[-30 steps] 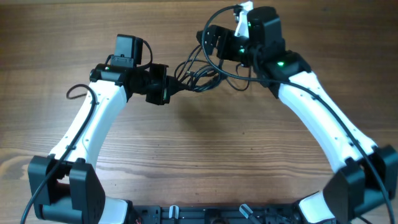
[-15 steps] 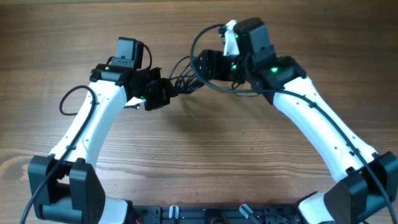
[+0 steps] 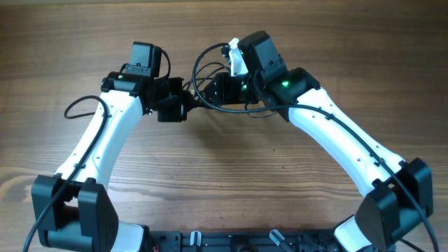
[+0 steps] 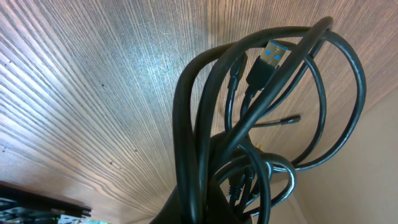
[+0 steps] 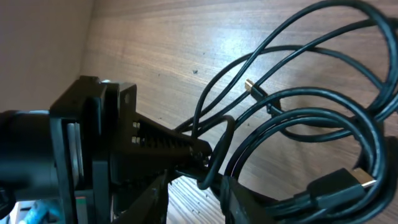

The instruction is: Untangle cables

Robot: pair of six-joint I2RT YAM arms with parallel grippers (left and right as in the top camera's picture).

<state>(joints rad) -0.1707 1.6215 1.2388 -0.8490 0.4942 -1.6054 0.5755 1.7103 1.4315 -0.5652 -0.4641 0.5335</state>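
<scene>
Overhead: the cables (image 3: pixel 210 87) hang bunched between both arms above the wooden table (image 3: pixel 231 175), the left gripper (image 3: pixel 183 106) clenched on their left end.

Left wrist: loops run away from its fingers.

Right wrist: right gripper (image 5: pixel 193 193) reaches beside the bundle, grip unclear.

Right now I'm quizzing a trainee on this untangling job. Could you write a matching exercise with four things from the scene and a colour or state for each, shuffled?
Things:
1. left gripper
2. cables
3. USB plug
4. table

Colour or state:
a. blue inside its metal end
b. fingers shut on the bundle
c. brown wood grain
d. black, looped together

Pairs: 1-b, 2-d, 3-a, 4-c
</scene>
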